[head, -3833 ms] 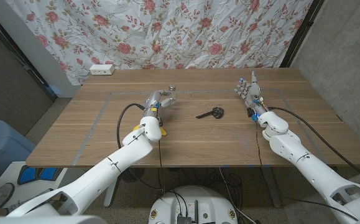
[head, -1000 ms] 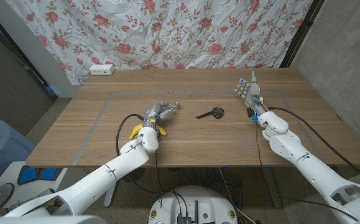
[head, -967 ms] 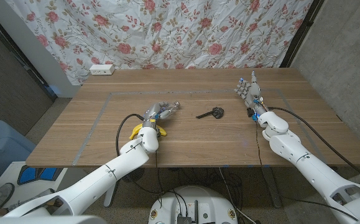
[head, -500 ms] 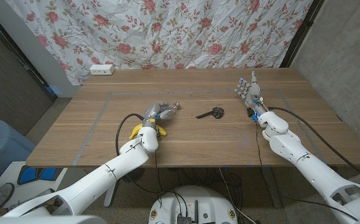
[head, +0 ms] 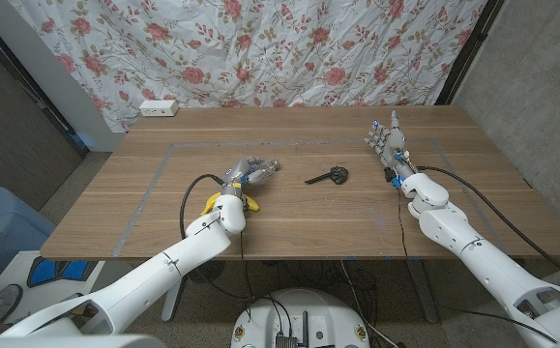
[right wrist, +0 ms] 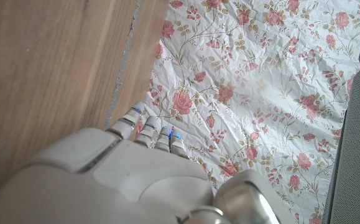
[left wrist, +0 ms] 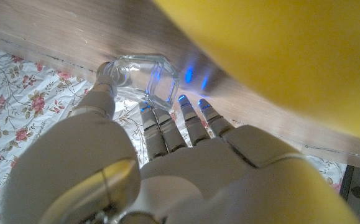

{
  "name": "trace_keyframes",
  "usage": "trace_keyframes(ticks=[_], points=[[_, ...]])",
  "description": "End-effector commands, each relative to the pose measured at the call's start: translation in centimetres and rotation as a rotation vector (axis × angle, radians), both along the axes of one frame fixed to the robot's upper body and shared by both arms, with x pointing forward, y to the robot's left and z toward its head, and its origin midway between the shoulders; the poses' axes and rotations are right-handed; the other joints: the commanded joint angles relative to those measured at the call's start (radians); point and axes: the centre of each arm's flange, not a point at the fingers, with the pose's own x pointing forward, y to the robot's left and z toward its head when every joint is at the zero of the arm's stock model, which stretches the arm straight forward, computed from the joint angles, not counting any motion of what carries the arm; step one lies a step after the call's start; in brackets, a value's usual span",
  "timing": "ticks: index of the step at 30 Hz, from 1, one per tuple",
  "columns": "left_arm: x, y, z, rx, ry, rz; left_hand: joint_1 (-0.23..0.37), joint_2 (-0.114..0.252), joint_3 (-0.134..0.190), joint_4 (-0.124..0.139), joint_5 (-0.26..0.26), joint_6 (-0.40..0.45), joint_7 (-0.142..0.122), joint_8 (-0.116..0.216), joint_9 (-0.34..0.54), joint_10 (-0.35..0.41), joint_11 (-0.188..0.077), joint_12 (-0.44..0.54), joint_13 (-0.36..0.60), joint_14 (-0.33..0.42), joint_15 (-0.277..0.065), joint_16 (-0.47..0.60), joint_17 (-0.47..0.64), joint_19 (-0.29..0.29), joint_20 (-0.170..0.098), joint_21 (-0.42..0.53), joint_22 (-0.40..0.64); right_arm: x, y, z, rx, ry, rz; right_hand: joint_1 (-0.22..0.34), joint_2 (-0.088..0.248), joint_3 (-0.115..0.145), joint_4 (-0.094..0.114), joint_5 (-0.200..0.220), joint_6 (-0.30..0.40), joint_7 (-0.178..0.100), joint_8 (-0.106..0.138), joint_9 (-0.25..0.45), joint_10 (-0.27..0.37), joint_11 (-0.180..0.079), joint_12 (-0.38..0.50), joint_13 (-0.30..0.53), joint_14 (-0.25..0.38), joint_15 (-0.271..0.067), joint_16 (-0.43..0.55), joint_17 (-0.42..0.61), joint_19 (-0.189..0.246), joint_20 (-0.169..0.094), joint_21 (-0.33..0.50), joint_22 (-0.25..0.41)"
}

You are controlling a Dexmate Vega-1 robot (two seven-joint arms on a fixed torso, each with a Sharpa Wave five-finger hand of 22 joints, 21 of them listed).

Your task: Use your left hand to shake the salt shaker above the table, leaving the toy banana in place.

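A long wooden table, warm brown with fine grain and a faint taped rectangle marked on it, stands against a crumpled white curtain printed with pink roses. A white power strip sits by the table's far edge, and a small black object lies near the centre. Just beside that black object, toward the power strip's side, the left hand is opening, its smooth white fingertips only at the edge of the salt shaker: clear faceted glass, tipped sideways. The toy banana, bright glossy yellow, lies tucked under the left wrist, nearer the robot than the shaker. Across the black object, the right hand stands near the far edge, fingers straight and apart, grasping nothing.
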Motion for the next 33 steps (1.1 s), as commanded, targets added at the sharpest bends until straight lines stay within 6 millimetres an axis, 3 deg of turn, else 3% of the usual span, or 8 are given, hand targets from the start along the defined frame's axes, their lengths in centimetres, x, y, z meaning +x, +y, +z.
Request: trace_keyframes(ticks=[1, 9, 14, 23, 25, 30, 33], points=[[0.3, 0.2, 0.6, 0.028, 0.017, -0.013, -0.008, -0.02, -0.008, 0.003, -0.001, -0.044, 0.005, -0.005, 0.001, -0.042, 0.002, -0.001, -0.001, -0.026, -0.043, 0.003, 0.002, -0.02, 0.001, 0.002, 0.003, 0.0, 0.0, 0.0, 0.0, 0.0, 0.0, -0.001, 0.102, -0.001, 0.006, 0.006, -0.002, 0.009, 0.003, 0.004, -0.006, -0.001, 0.003, 0.003, -0.007, -0.034, 0.004, 0.006, 0.009, 0.001, 0.006, 0.005], [0.4, 0.4, 1.1, 0.03, 0.011, -0.034, -0.033, -0.044, -0.022, 0.008, -0.003, -0.078, 0.008, -0.001, -0.002, -0.097, 0.009, -0.002, -0.002, -0.056, -0.026, 0.002, 0.003, -0.05, 0.003, -0.002, 0.002, 0.0, 0.0, 0.0, 0.0, 0.0, 0.0, 0.0, 0.102, -0.001, 0.006, 0.006, -0.002, 0.009, 0.003, 0.004, -0.006, -0.001, 0.003, 0.003, -0.006, -0.035, 0.004, 0.006, 0.008, 0.001, 0.006, 0.005], [0.4, 0.7, 1.5, 0.029, 0.016, -0.053, -0.066, -0.062, -0.035, 0.014, -0.004, -0.121, 0.022, -0.001, -0.002, -0.158, 0.028, -0.004, -0.005, -0.114, -0.016, -0.003, 0.003, -0.081, -0.006, -0.003, 0.001, 0.0, 0.0, 0.0, 0.0, 0.0, 0.0, 0.0, 0.102, -0.001, 0.006, 0.006, -0.002, 0.009, 0.003, 0.004, -0.007, -0.001, 0.003, 0.003, -0.006, -0.034, 0.004, 0.006, 0.008, 0.002, 0.006, 0.005], [0.5, 1.2, 2.3, 0.018, 0.014, -0.094, -0.114, -0.074, -0.046, 0.019, -0.006, -0.239, 0.034, -0.009, -0.005, -0.278, 0.071, -0.008, -0.011, -0.232, 0.011, -0.005, 0.0, -0.145, -0.011, -0.005, 0.0, 0.0, 0.0, 0.0, 0.0, 0.0, 0.0, 0.0, 0.102, -0.001, 0.006, 0.006, -0.002, 0.009, 0.003, 0.004, -0.007, 0.0, 0.003, 0.003, -0.007, -0.035, 0.004, 0.006, 0.009, 0.002, 0.006, 0.005], [0.5, 1.4, 2.5, 0.024, 0.018, -0.114, -0.135, -0.076, -0.05, 0.023, -0.007, -0.273, 0.042, -0.007, -0.006, -0.325, 0.094, -0.008, -0.013, -0.266, 0.016, -0.006, 0.0, -0.173, -0.009, -0.006, 0.0, 0.0, 0.0, 0.0, 0.0, 0.0, 0.0, 0.0, 0.102, -0.001, 0.006, 0.006, -0.001, 0.01, 0.003, 0.004, -0.007, 0.0, 0.003, 0.003, -0.008, -0.035, 0.004, 0.006, 0.009, 0.002, 0.006, 0.005], [0.4, 2.1, 2.9, -0.001, 0.013, -0.13, -0.159, -0.074, -0.055, 0.027, -0.008, -0.303, 0.059, -0.006, -0.007, -0.361, 0.124, -0.006, -0.014, -0.295, 0.023, -0.005, -0.001, -0.201, -0.012, -0.008, 0.0, 0.0, 0.0, 0.0, 0.0, 0.0, 0.0, 0.0, 0.102, -0.001, 0.006, 0.006, -0.001, 0.009, 0.004, 0.004, -0.007, 0.0, 0.003, 0.003, -0.007, -0.035, 0.004, 0.006, 0.008, 0.001, 0.006, 0.005], [0.3, 2.5, 3.1, -0.019, 0.01, -0.141, -0.17, -0.072, -0.056, 0.029, -0.009, -0.31, 0.063, -0.004, -0.007, -0.38, 0.112, -0.007, -0.014, -0.306, 0.024, -0.005, -0.001, -0.207, -0.015, -0.006, 0.0, 0.0, 0.0, 0.0, 0.0, 0.0, 0.0, 0.0, 0.102, -0.001, 0.006, 0.006, -0.001, 0.009, 0.003, 0.004, -0.008, 0.0, 0.002, 0.003, -0.007, -0.033, 0.004, 0.006, 0.009, 0.001, 0.006, 0.005]])
